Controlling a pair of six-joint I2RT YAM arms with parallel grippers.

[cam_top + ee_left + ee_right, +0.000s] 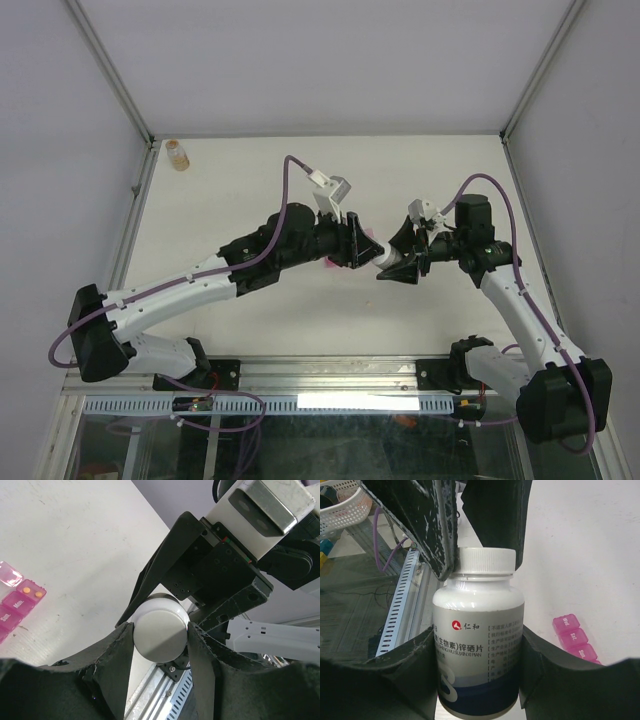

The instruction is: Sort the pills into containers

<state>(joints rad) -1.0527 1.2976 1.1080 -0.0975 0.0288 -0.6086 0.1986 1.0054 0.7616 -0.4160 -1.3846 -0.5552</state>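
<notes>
Right gripper [479, 641] clamps the bottle [479, 625], cap [161, 636] pointing into the left gripper [160, 629], which seems closed on it.

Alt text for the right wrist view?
A white-capped pill bottle is gripped between the right gripper's fingers, with the left gripper clamped on its cap. A pink pill organiser lies on the white table to the right.

Glossy plastics on a matt white surface [75, 540]
Bottle [479, 594] smooth glossy white plastic, label [470, 647] printed; cap [160, 632] finely ribbed around its side; containers [572, 637] translucent pink plastic, shiny.
</notes>
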